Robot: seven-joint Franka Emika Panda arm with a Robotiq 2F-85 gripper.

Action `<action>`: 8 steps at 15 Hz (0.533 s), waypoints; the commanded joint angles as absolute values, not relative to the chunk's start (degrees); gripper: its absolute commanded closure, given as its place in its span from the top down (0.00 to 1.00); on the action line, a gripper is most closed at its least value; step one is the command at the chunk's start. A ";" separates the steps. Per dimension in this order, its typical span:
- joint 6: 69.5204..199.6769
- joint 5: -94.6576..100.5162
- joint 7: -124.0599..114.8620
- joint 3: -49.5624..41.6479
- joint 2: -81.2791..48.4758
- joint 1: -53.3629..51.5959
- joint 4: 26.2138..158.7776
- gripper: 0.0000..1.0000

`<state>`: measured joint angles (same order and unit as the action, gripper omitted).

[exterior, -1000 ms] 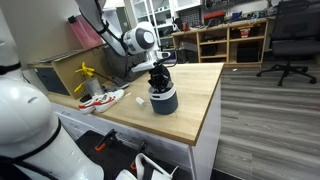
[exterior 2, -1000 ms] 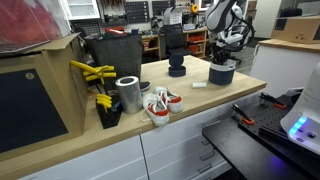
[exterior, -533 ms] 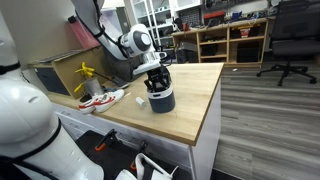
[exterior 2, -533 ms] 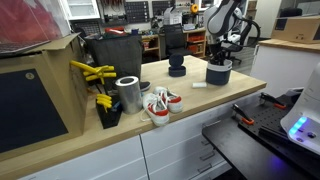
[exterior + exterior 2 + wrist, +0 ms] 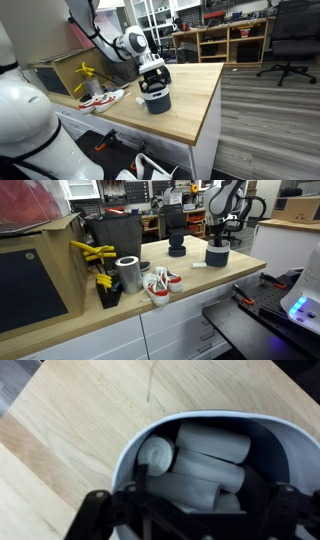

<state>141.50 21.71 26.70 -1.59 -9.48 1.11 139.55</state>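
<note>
The dark grey round container with a white rim (image 5: 157, 101) is found standing upright on the light wooden tabletop (image 5: 195, 95), near its middle. White rolled pieces (image 5: 203, 457) are seen lying packed inside it in the wrist view.

The black robot gripper (image 5: 153, 85) is positioned directly over the container, reaching down to its rim, and in the wrist view its dark linkage covers the near part of the opening. Its fingers are spread wide.

Well apart along the bench, a pair of white-and-red sneakers (image 5: 160, 284), a shiny metal can (image 5: 128, 274) and yellow-handled tools (image 5: 93, 252) are noted. A small dark pedestal-shaped object (image 5: 177, 248) stands near the container.
</note>
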 commanded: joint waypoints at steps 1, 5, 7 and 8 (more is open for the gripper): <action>141.08 20.90 38.96 0.04 -6.92 2.47 141.13 1.00; 140.91 19.51 52.87 0.99 -5.95 2.54 140.95 1.00; 141.02 19.41 59.44 1.19 -5.74 2.43 141.07 1.00; 140.99 19.32 62.76 1.27 -5.76 2.43 141.08 1.00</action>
<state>141.35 20.51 53.62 0.36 -7.79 1.79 139.76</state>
